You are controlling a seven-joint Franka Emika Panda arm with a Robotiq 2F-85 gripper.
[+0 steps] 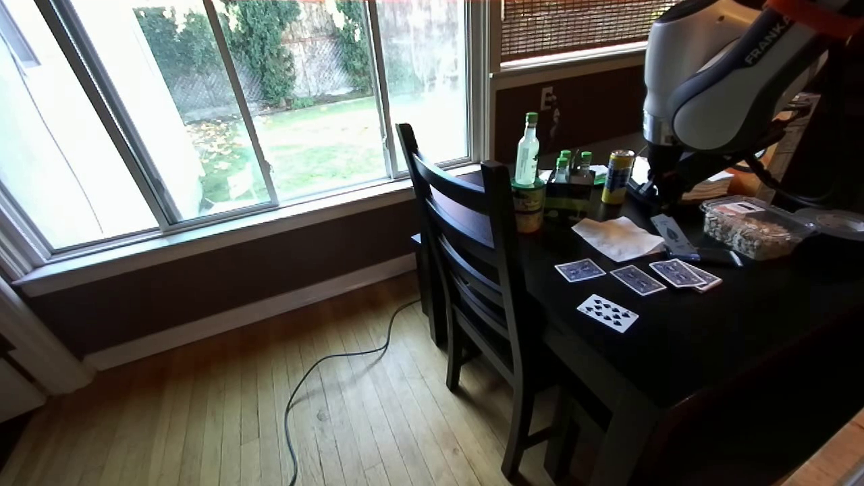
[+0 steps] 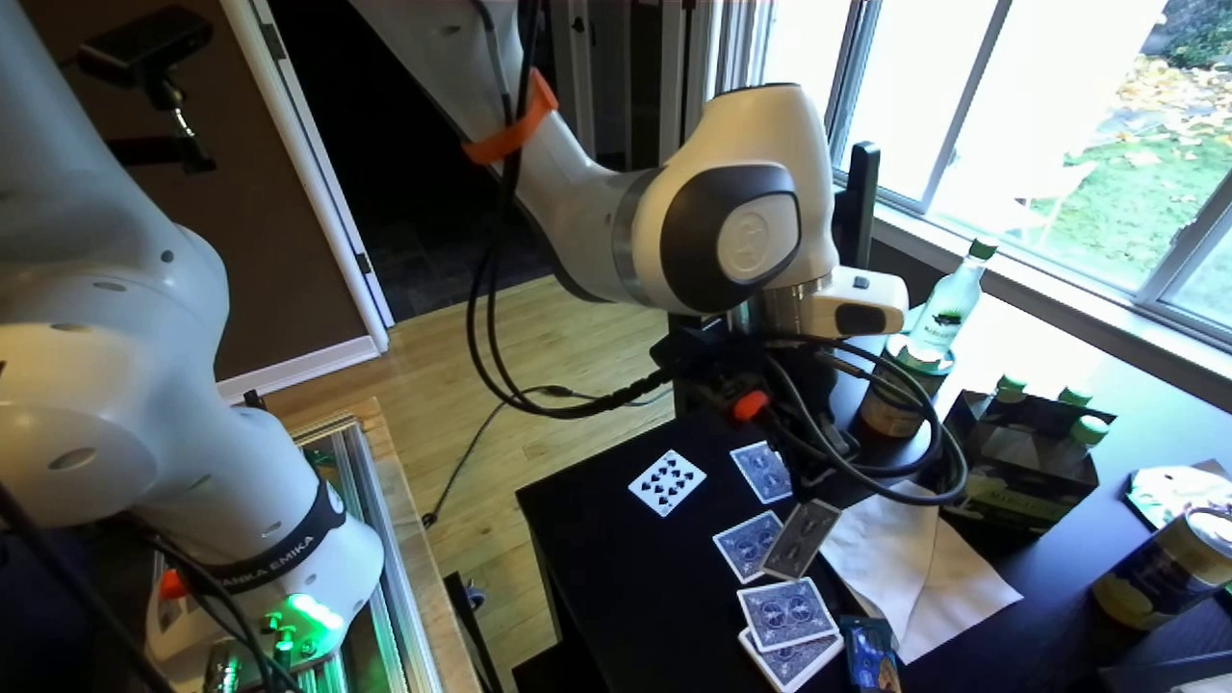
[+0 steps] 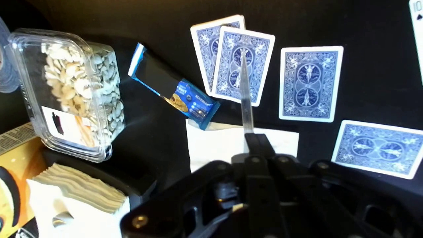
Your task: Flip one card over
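Note:
My gripper [image 3: 258, 144] is shut on a playing card [image 3: 246, 99], which shows edge-on in the wrist view. The held card hangs upright above the table; in an exterior view its face shows a large spade [image 1: 671, 234], and in an exterior view its patterned back [image 2: 802, 541] shows. On the table lie two separate face-down blue cards, one [image 3: 310, 84] beside the other [image 3: 378, 148]. Two face-down cards overlap in a pile [image 3: 257, 43]. A face-up ten of spades [image 1: 607, 313] lies near the table edge; only its edge shows in the wrist view [image 3: 419, 29].
A white paper [image 1: 615, 237] lies below the gripper. A blue snack wrapper [image 3: 195, 102] and a clear nut box [image 3: 76, 96] lie beside the cards. A bottle [image 1: 528, 154], a bottle carrier [image 2: 1025, 462], a can [image 1: 617, 177] and napkins [image 3: 79, 195] stand around. A chair [image 1: 479, 270] is at the edge.

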